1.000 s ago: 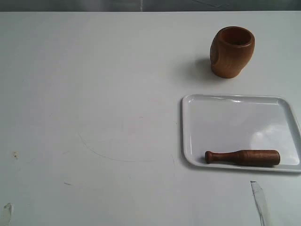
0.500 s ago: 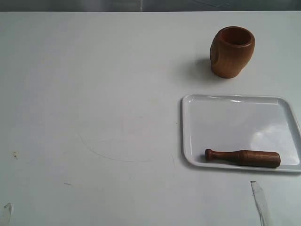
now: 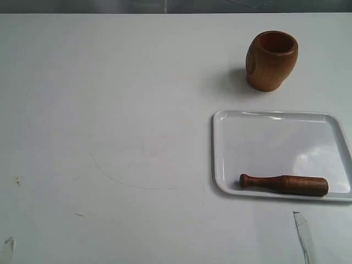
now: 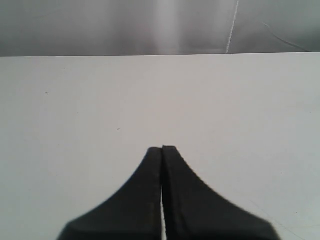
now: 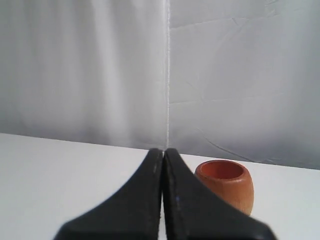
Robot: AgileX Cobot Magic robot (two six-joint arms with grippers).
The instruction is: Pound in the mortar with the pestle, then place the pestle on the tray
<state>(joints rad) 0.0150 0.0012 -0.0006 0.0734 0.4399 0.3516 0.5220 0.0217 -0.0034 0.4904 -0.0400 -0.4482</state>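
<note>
The reddish-brown wooden mortar (image 3: pixel 271 60) stands upright at the back right of the white table, its mouth empty. In front of it lies the glossy white tray (image 3: pixel 275 137). The pestle (image 3: pixel 284 183) lies flat along the tray's near edge, knob end pointing left. Neither gripper shows in the exterior view. My left gripper (image 4: pixel 162 149) is shut with nothing in it, above bare table. My right gripper (image 5: pixel 163 151) is shut and empty too, with the mortar (image 5: pixel 226 183) standing some way beyond it.
A clear sliver (image 3: pixel 303 234) lies on the table near the front edge, just before the tray. A small clear scrap (image 3: pixel 7 246) sits at the front left corner. Faint scratch marks (image 3: pixel 132 181) cross the table's middle. A grey backdrop rises behind the table.
</note>
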